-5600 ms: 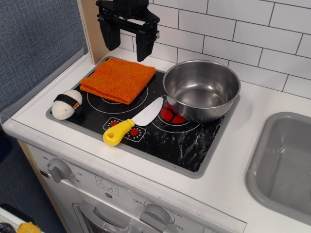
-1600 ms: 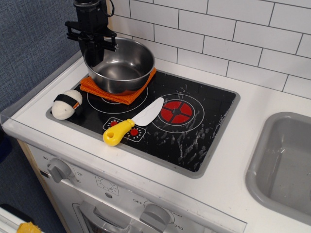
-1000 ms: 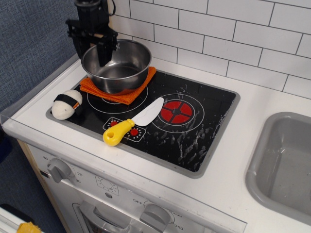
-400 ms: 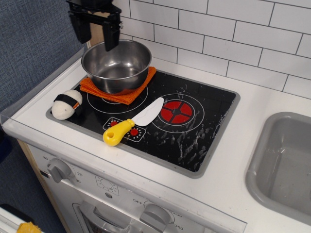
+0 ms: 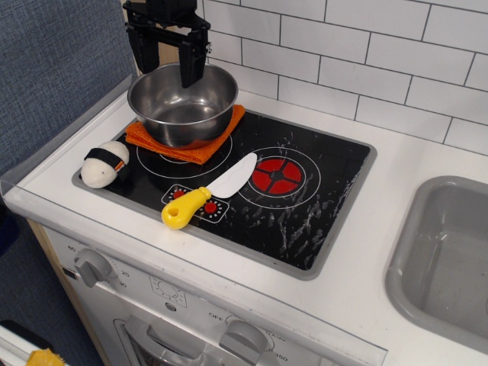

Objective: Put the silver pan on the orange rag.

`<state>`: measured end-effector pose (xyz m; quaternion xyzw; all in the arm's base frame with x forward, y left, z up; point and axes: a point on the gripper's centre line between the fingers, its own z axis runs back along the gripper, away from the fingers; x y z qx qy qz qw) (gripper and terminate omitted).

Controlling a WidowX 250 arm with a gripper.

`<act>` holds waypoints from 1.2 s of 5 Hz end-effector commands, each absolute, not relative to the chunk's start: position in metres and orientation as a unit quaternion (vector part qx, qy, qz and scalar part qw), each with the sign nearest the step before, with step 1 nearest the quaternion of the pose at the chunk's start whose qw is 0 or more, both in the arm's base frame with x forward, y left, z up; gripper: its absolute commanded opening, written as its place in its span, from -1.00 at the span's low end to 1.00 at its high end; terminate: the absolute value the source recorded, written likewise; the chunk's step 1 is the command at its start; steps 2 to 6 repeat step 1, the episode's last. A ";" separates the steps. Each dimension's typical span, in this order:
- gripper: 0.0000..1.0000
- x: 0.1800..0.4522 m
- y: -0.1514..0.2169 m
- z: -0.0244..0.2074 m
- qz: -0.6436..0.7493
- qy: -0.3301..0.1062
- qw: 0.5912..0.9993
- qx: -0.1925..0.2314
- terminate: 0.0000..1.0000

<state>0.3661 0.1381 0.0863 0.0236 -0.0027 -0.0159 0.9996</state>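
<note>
Stainless, shiny: silver pan (image 5: 183,103) sitting upright on orange rag (image 5: 185,137), at back-left of stovetop (image 5: 305,206). Covering most of the cloth; only front edge, left corner and right corner of rag peeking out around pan base. Rag lying over the left burner ring, front edge crossing it.

Hanging above pan's back rim, black gripper (image 5: 166,53), jaws spread wide apart and gripping nothing. Left finger hanging outside the rim on the wall side, right finger hanging over pan's inside near back rim. Whether right fingertip is touching the metal: cannot tell, but looking apart.

Crowding on the left: wooden post and grey-blue wall just behind gripper, white tile wall just behind pan. Little room there.

Lying in front of rag, toy knife (image 5: 210,191) w/ yellow handle, blade pointing to back-right, tip ending near red burner (image 5: 277,176). Blade near rag's front corner, not touching as far as visible. Sitting at left edge of stovetop, white plush rice ball (image 5: 104,163) w/ black band, just beside rag's left corner, half over the stovetop rim.

Staying open: right half of stovetop, incl. red burner, and white counter (image 5: 381,252) between stovetop's right edge and grey sink (image 5: 446,259). Sink cut off by picture's right edge. Showing at the bottom, oven front w/ two grey knobs (image 5: 95,267).
</note>
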 end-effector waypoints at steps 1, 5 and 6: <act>1.00 0.368 0.139 0.123 -0.018 -0.045 0.998 0.041 1.00; 1.00 0.368 0.139 0.123 -0.018 -0.045 0.998 0.041 1.00; 1.00 0.368 0.139 0.123 -0.018 -0.045 0.998 0.041 1.00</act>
